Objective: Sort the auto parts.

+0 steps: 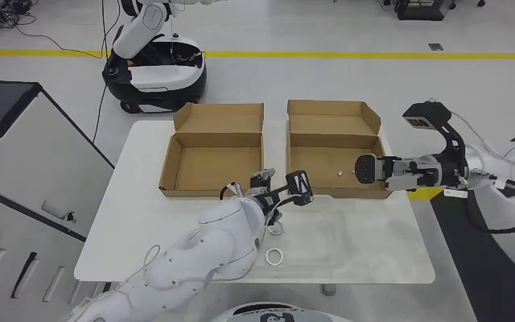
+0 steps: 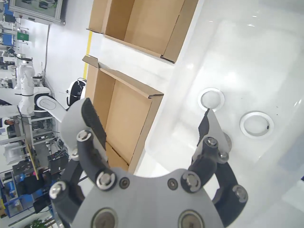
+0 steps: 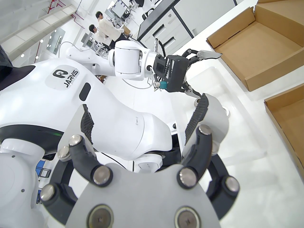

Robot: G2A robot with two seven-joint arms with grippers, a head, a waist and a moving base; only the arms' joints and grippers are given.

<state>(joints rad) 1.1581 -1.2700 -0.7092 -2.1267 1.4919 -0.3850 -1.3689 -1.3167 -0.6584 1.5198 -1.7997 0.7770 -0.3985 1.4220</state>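
Nearest the robot, two metal rings lay flat inside the clear bin (image 2: 187, 39): the first ring (image 2: 256, 124) and, just beside it, the second ring (image 2: 211, 98). Being round, they had no long axis, and each faced its opening straight up. The left gripper (image 2: 147, 106) hung over the bin with its fingers spread wide and empty. One fingertip sat just short of the second ring, so this arm was plainly the nearer, and a pick would likely mean a short drop onto that rim. Beyond the bin stood the left box (image 1: 213, 165) and the right box (image 1: 322, 157). The right gripper (image 1: 360, 169), fingers likewise apart and holding nothing, hung over the right box, well apart from the rings.
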